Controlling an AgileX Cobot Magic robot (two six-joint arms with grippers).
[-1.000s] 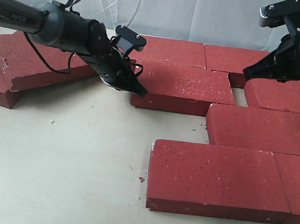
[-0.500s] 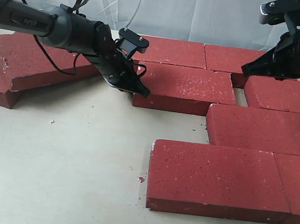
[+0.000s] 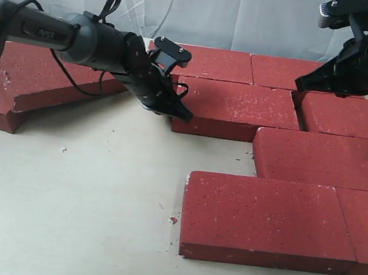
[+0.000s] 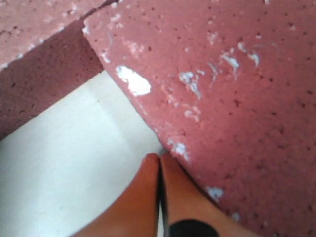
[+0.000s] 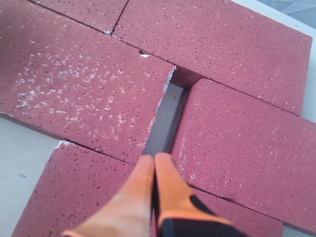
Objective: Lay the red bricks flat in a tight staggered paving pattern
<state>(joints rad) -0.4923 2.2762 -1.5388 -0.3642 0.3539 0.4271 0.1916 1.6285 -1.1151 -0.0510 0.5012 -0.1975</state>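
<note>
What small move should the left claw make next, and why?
Probably push the middle-row brick slightly rightward. The shut left claw sits at its left end, and a narrow gap separates this brick from its right neighbour, so the pattern is not tight yet.

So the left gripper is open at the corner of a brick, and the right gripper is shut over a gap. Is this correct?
Not quite: the left gripper is shut, fingers together, as the left wrist view shows. It is at the corner of the brick, and the right gripper is shut over the gap.
</note>
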